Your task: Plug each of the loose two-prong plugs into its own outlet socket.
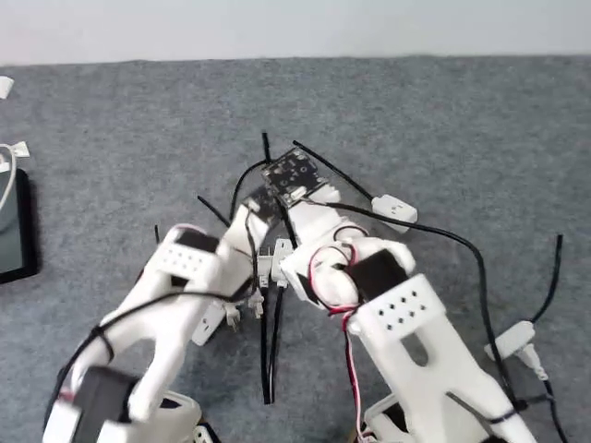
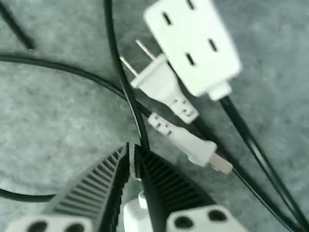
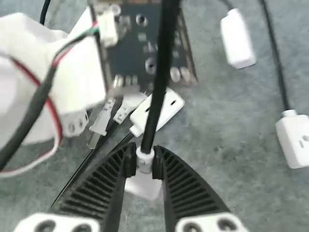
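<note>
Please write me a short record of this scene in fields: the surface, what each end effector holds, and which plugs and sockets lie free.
Surface: grey mat
Left end effector: shut on nothing
Right end effector: shut on a white connector with a black cord; cannot tell if it is a plug or a socket
Loose plug: prongs bare, beside a socket block, not plugged in
Free sockets: near socket, far socket
</note>
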Tool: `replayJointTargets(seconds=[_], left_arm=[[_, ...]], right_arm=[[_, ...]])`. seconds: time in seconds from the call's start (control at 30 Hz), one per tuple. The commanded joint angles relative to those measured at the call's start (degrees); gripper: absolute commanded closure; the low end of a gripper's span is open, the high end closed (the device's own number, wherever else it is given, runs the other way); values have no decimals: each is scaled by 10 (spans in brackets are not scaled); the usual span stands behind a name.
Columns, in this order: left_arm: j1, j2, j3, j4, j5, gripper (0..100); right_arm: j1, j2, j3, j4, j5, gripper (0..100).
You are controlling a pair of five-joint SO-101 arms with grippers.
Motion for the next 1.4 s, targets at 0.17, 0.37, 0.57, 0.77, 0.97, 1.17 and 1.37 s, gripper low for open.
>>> replayJointTargets(seconds=[0.17,0.37,0.57,0.77,0.97,1.17,1.37], left_arm=[[14,-138,65,-37,-22,987],[13,-144,69,-47,-8,987],[14,-141,71,-47,-12,987],[25,-145,82,-54,-29,987],[-27,-146,88,-114,-4,987],[-116,-146,92,-187,90,987],[-139,-146,92,-198,97,987]], right_arm=[[-15,0,-29,-13,-25,991],[-5,6,-25,-41,-62,991],[-3,6,-8,-73,-55,991],[0,5,-8,-74,-58,991],[56,7,42,-169,-149,991],[58,7,121,-288,-187,991],[60,29,124,-313,-186,991]])
